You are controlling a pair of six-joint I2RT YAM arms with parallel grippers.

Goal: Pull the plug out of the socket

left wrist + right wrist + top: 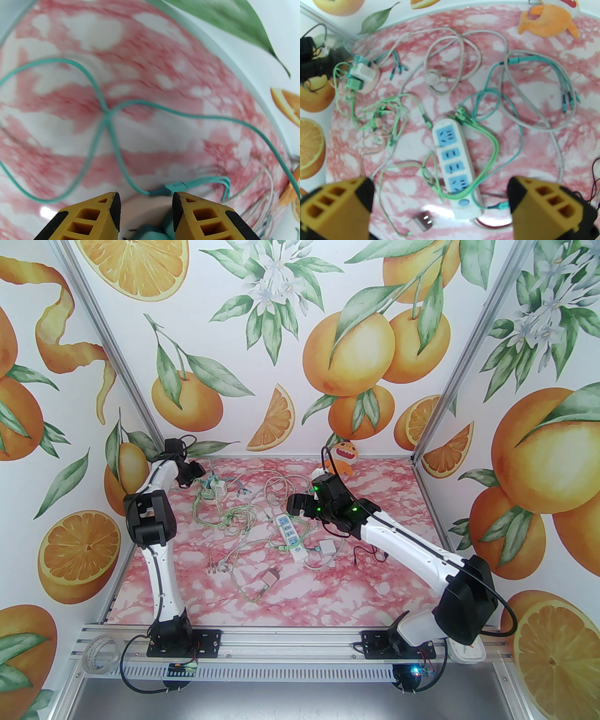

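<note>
A round pink socket (370,85) lies at the far left of the pink marble table (375,577), with a white plug (363,71) and a teal plug (355,83) stuck in it. In the top view the same socket cluster (212,488) sits just beside my left gripper (199,478). In the left wrist view my left gripper (145,199) is shut on the pink socket (145,211), whose body fills the gap between the black pads (116,206). A teal plug (152,232) shows just below it. My right gripper (297,506) hangs open above the middle of the table, with nothing between its fingers (346,206).
A white power strip (452,159) with blue outlets lies mid-table among tangled green, teal and grey cables (487,150). A loose pinkish plug (419,223) lies near its front end. A small white charger (326,548) sits to its right. An orange plush toy (347,455) stands at the back.
</note>
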